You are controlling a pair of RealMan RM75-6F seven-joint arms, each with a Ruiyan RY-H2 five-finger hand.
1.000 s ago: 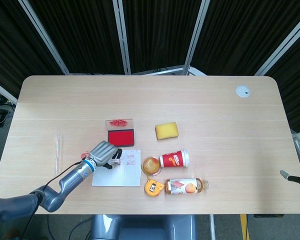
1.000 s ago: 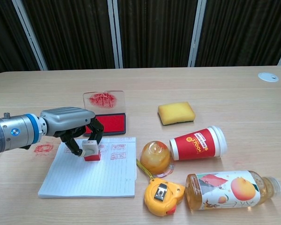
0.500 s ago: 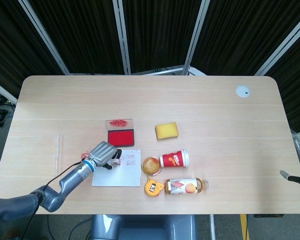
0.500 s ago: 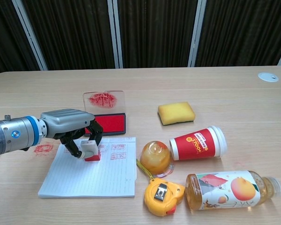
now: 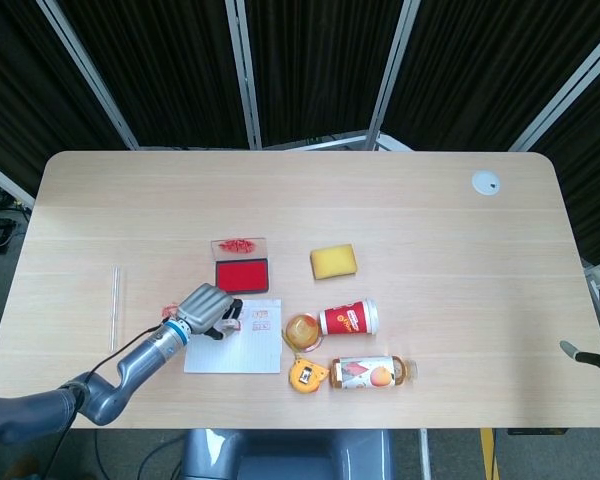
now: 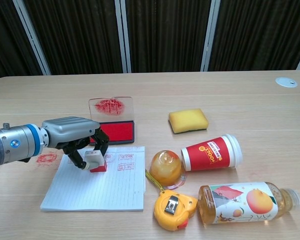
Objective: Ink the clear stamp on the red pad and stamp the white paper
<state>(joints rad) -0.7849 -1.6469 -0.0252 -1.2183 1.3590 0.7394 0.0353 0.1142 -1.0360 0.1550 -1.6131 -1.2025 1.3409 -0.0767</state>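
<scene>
The left hand [image 6: 72, 137] clamps the clear stamp [image 6: 94, 161] between its fingers, its red base pressed on the white paper [image 6: 97, 187] near the pad's far edge, beside 2 red prints. The red pad [image 6: 117, 132] lies just beyond, lid upright. The right hand is at the table's right edge.

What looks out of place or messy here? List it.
A red stamp mark sits on the bare table, left of the white paper, as a misplaced print. The red cup and the juice bottle lie on their sides. The left hand holds the stamp tilted on the paper.
</scene>
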